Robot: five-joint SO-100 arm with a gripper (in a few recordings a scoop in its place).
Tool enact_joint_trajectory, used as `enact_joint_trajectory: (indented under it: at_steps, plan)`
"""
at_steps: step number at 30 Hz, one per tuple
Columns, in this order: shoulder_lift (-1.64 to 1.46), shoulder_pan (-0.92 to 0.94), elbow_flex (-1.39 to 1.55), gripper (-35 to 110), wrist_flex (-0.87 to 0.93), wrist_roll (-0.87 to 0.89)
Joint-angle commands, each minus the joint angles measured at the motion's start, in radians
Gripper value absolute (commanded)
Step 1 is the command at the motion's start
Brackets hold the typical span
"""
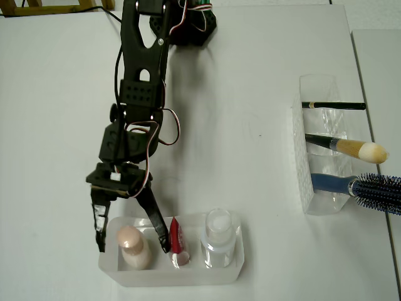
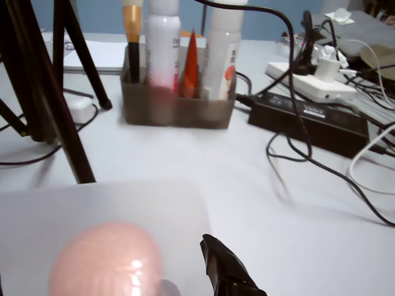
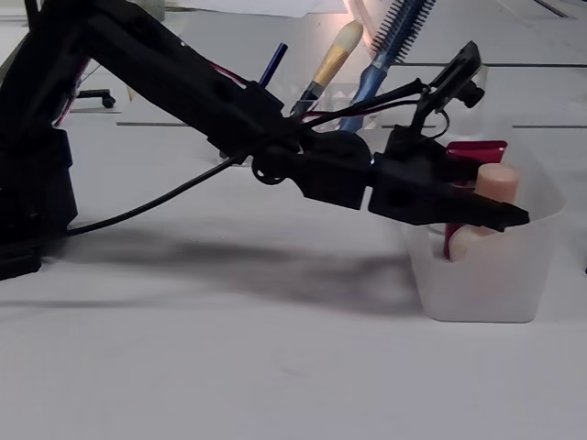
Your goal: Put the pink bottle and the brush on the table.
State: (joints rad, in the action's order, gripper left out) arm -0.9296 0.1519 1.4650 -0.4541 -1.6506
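Gripper [image 1: 133, 241]: fingers spread wide, one on each side of the pink bottle, nothing clamped. In the overhead view the left finger [image 1: 99, 222] hangs outside the tray's left wall and the right finger [image 1: 158, 222] reaches into the tray between bottle and red tube. In the fixed view the fingertips [image 3: 500, 217] sit level with the bottle's cap.
Pink bottle [image 1: 133, 246]: upright in the left end of the tray, cap up. In the wrist view its cap [image 2: 106, 261] is a blurred pink dome at the bottom edge, with one dark fingertip [image 2: 225, 271] just to its right. Whether a finger touches it cannot be told.
Tray [image 1: 238, 266]: translucent white, at the near edge of the table in the overhead view; holds pink bottle, red tube and clear bottle in a row.
Red tube [image 1: 176, 237]: middle of the tray, just right of the right finger.
Clear bottle [image 1: 218, 238]: white cap, right end of the tray.
Table [image 1: 250, 157]: plain white; bare between the tray and the holder.
Arm [image 1: 141, 75]: black, stretched from its base at the top of the overhead view down to the tray.
Holder [image 1: 302, 163]: clear, at the right of the table, well apart from the tray.
Brush [image 1: 351, 148]: lies across the holder's middle slot, cream tip pointing right past the table edge.
Pencil [image 1: 332, 105]: thin, black, in the slot above the brush.
Hairbrush [image 1: 366, 187]: blue handle, spiky head, in the slot below the brush.
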Motion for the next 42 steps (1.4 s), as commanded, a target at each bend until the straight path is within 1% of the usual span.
enact_joint_trajectory:
  at_steps: [1,6,11,24,42]
  plan:
    - [-0.011,-0.008,-0.054,44,-0.003,-0.009]
    - [0.015,-0.021,-0.086,31,-0.005,-0.031]
    - [0.032,-0.023,-0.097,24,-0.017,-0.032]
    - [0.048,-0.021,-0.109,18,-0.032,-0.032]
    - [0.029,-0.021,-0.110,16,-0.018,-0.032]
